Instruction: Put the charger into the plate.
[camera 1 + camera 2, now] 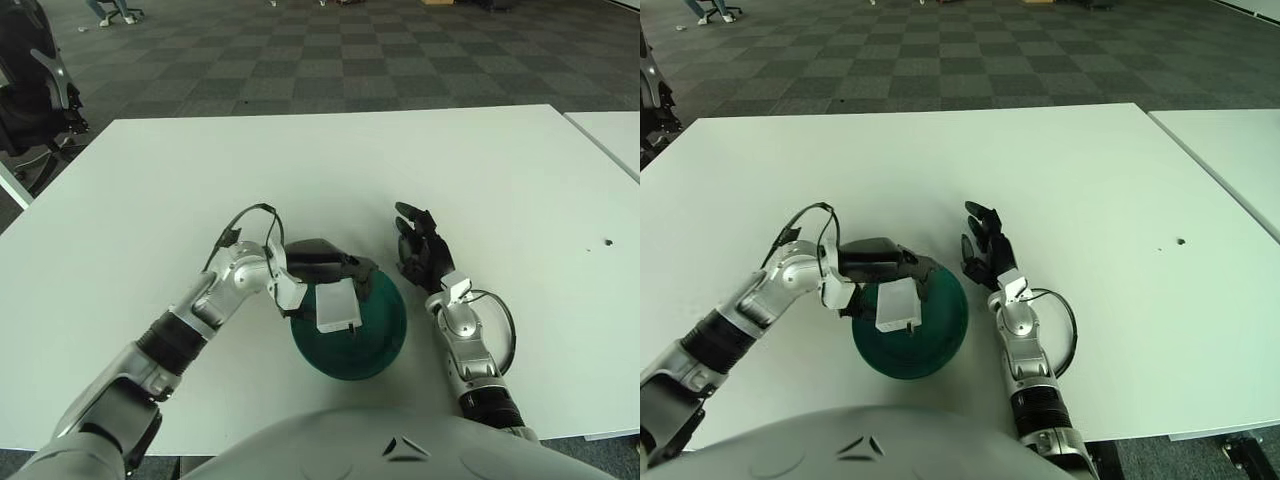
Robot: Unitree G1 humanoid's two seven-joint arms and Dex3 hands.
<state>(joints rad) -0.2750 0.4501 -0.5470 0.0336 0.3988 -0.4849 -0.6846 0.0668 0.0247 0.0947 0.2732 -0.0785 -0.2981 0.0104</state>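
Observation:
A dark green plate [375, 340] sits on the white table [330, 170] near its front edge. My left hand [325, 265] reaches over the plate's left side, fingers curled on a white charger [337, 306] held just above the plate's inside. The charger also shows in the right eye view [898, 305]. My right hand [420, 250] shows just right of the plate with its fingers spread, holding nothing.
A second white table [612, 135] stands at the far right. A small dark hole [607, 242] marks the tabletop at right. A black chair [35, 90] stands off the table's left rear corner. Checkered carpet lies beyond.

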